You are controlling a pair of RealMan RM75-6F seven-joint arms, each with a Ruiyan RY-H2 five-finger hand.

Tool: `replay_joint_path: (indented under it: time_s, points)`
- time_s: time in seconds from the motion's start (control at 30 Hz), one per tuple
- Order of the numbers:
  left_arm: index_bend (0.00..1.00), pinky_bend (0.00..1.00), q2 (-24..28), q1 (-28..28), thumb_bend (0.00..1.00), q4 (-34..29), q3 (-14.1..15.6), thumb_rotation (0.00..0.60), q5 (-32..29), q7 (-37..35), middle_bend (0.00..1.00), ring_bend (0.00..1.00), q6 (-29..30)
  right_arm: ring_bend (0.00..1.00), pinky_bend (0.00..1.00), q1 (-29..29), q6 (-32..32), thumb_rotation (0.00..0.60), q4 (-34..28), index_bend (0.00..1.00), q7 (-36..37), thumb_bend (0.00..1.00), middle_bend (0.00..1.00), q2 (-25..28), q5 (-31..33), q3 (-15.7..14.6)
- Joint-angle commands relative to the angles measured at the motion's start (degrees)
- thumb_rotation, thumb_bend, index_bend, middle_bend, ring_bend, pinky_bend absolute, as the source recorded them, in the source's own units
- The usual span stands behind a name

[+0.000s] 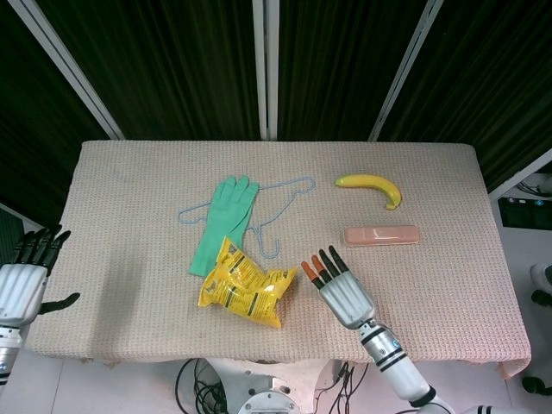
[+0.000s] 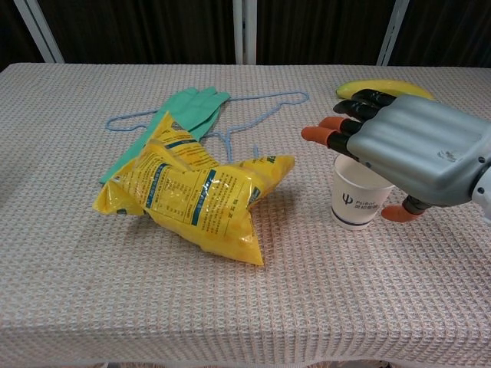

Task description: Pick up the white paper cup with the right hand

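The white paper cup (image 2: pixel 354 201) stands upright on the table, right of the yellow snack bag (image 2: pixel 196 189). In the chest view my right hand (image 2: pixel 406 153) hovers just above the cup's rim, palm down, fingers spread and stretched out leftward, holding nothing. In the head view that right hand (image 1: pixel 339 289) covers the cup completely. My left hand (image 1: pixel 24 280) hangs off the table's left edge, fingers apart and empty.
A green rubber glove (image 1: pixel 224 220) lies on a blue wire hanger (image 1: pixel 276 207) behind the snack bag (image 1: pixel 246 289). A banana (image 1: pixel 371 185) and a pink flat case (image 1: pixel 381 235) lie at the back right. The table's front edge (image 1: pixel 302 354) runs nearer to me than my right hand.
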Motion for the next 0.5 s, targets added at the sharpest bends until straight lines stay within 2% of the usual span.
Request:
replay_joint_path:
  time_s: [0.03,0.17,0.33,0.43,0.5]
  points:
    - [0.00,0.00,0.00,-0.07,0.04,-0.07,0.02,0.600,-0.15,0.23,0.00,0.00,-0.23,0.00,0.00,0.33,0.60,0.600,0.47,0.11,0.46,0.17,0.26,-0.33,-0.41,-0.35]
    - [0.00,0.00,0.04,-0.13,0.04,-0.28,0.02,0.600,-0.36,0.43,0.00,0.00,-0.48,0.00,0.00,0.77,1.20,0.600,1.31,0.29,1.66,0.18,0.38,-0.50,-1.46,-1.06]
    - [0.00,0.00,0.09,-0.10,0.04,-0.40,0.04,0.600,-0.44,0.59,0.00,0.00,-0.50,0.00,0.00,0.97,1.98,0.600,1.60,0.39,4.14,0.18,0.43,0.09,-2.73,-1.62]
    - [0.00,0.00,0.09,-0.10,0.04,-0.37,0.05,0.600,-0.56,0.62,0.00,0.00,-0.60,0.00,0.00,0.48,3.54,0.600,1.20,0.40,9.95,0.18,0.43,1.64,-4.56,-1.26]
    - [0.00,0.00,0.07,-0.10,0.04,-0.30,0.05,0.600,-0.67,0.62,0.00,0.00,-0.68,0.00,0.00,-0.48,5.18,0.600,1.22,0.40,18.62,0.18,0.43,3.05,-5.74,-0.59]
